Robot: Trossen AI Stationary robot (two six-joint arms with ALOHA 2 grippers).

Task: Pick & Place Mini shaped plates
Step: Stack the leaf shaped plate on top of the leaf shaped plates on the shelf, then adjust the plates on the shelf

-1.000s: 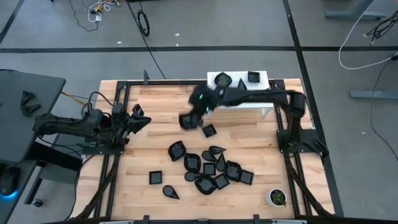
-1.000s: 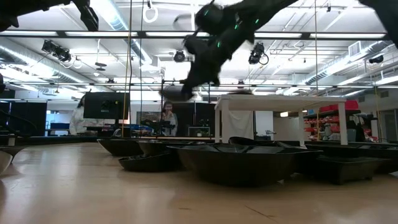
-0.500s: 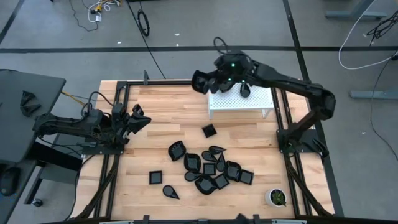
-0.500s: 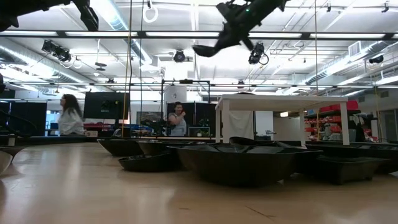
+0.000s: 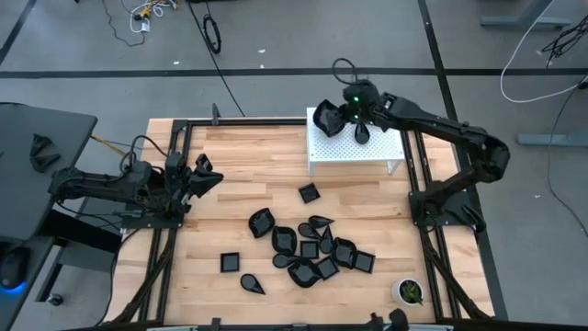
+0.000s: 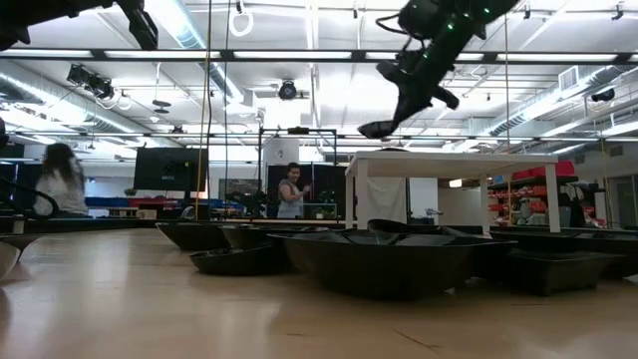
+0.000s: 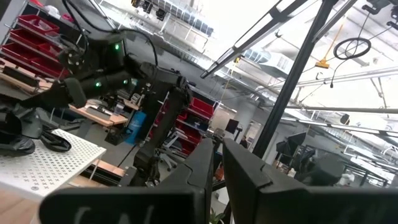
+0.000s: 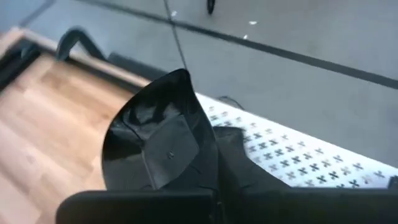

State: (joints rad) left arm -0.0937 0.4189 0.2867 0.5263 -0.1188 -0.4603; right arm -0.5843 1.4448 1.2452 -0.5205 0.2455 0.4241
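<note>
Pinching a leaf-shaped plate (image 8: 158, 146) by its thin rim, the shut right tool (image 5: 333, 118) holds something light, hard and probably slippery.

Mini shaped plates (image 5: 308, 248) cluster at the table's (image 5: 248, 170) near centre; a white stand (image 5: 367, 152) sits at the far edge.

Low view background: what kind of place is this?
Likely a robotics lab or workshop: exposed ceiling ducts, red parts bins on shelving, a person at a workstation behind the wooden table.
</note>
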